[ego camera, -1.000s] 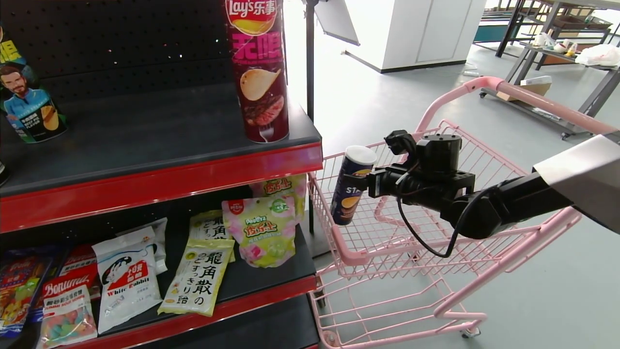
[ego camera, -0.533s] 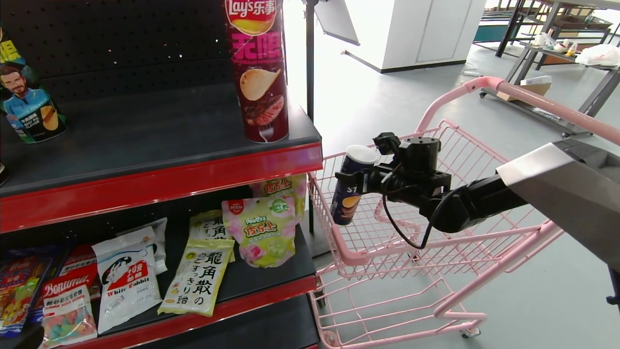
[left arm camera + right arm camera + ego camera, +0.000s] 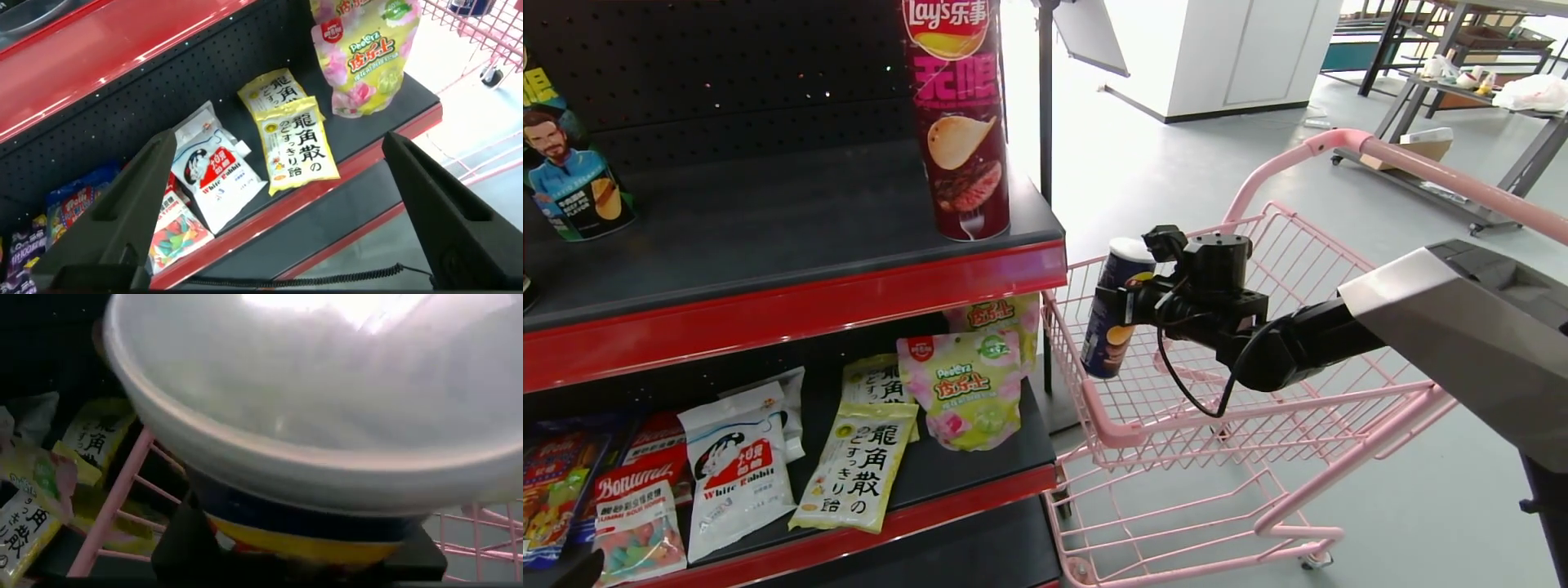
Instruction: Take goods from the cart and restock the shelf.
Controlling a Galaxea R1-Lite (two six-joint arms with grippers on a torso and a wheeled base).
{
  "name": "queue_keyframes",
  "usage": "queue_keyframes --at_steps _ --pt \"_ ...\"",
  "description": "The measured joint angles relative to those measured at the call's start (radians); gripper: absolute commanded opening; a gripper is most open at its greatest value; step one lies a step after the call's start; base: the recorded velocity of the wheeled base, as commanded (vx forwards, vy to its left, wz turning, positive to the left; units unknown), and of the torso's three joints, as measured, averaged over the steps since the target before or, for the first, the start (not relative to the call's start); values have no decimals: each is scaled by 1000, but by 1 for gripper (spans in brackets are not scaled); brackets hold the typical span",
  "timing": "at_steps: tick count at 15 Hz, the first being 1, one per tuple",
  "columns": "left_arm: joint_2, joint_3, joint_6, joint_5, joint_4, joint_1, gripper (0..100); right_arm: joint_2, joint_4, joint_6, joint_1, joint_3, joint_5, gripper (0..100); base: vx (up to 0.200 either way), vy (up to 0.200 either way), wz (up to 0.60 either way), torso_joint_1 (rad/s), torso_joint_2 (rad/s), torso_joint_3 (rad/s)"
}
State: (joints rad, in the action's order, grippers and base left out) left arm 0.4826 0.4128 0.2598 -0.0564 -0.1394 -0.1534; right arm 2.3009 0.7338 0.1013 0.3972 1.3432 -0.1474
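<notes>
A: Where's the chip can (image 3: 1104, 347)?
B: Still in the basket at the shelf-side end of the cart (image 3: 1262, 214), with its low end below the rim. It's not clear of the wire yet. White lid up, long axis near upright, lid end tipped slightly toward the arm.
A: Grip?
B: Right gripper (image 3: 1127, 304) is clamped side-on across the can's upper body, arm coming in from the robot's right. In the right wrist view the lid (image 3: 310, 400) is hard up against the camera, with a dark pad on the can wall below it. Looks solid.
A: Which way does it go?
B: The shelf (image 3: 727, 82) is to the robot's left of the can, just beside the cart. The front lip of the upper board (image 3: 768, 216) sits about level with the lid, so my read is lift first, then move sideways. There's bare board left of the tall red can (image 3: 960, 122), which stands at the corner nearest the cart. Swing wide of it.
A: Lower board (image 3: 980, 472)?
B: Snack bags (image 3: 854, 469) lying flat on it. Poor spot for an upright can.
A: Left arm?
B: Left gripper (image 3: 274, 155) is low in front of those bags, fingers apart, nothing in it. It's nearer the shelf, but the right has the can, so the right places it.
</notes>
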Motion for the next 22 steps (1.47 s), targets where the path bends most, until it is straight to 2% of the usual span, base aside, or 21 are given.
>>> queue_keyframes --at_steps 3,7,9,12,15,19,22 --pt "-4 0 -1 4 0 0 100 -102 -15 -12 -18 -51 23 0 0 0 0 0 0 0" --pt "-19 -16 -1 4 1 0 100 -369 -143 -62 -64 -150 29 0 0 0 0 0 0 0" --pt "-33 -25 -1 -7 -1 1 100 -537 -250 -85 -86 -204 55 0 0 0 0 0 0 0" --pt "-43 -26 2 -62 -2 2 100 -815 -535 -115 -101 -291 114 0 0 0 0 0 0 0" --pt "-48 -28 3 -62 -1 0 100 -1080 -721 -129 -95 -402 127 0 0 0 0 0 0 0" --pt "-67 -27 5 -65 0 0 100 -1337 -770 -179 -28 -638 138 0 0 0 0 0 0 0" --pt "-80 -23 9 -72 0 1 100 -1399 -769 -209 -13 -694 137 0 0 0 0 0 0 0"
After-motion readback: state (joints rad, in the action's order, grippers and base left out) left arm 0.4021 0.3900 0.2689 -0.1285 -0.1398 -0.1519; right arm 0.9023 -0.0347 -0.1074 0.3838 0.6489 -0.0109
